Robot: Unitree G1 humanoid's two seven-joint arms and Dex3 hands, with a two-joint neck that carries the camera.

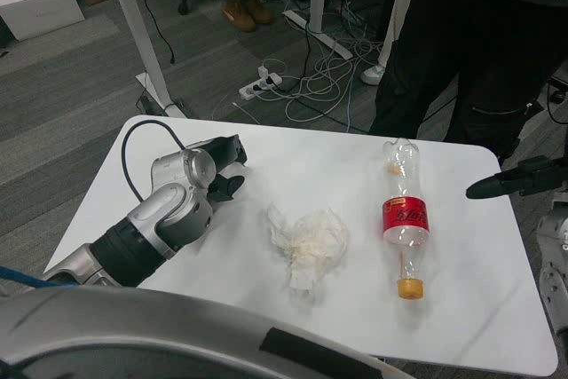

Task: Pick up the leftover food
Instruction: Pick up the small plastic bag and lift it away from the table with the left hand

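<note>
Centre of white desk (497, 308): crumpled white paper wad (308, 244) lies free, untouched. Left hand (224, 166) at centre-left, fingers curled, holding nothing, near wad, likely approaching. Right hand (519, 178) at right edge, state unclear.

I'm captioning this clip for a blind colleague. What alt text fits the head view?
A crumpled white tissue lies mid-table beside an empty plastic bottle lying on its side, orange cap nearest the camera. The robot's left hand is over the white table left of the tissue; its right hand is at the right edge. A person stands behind.
</note>
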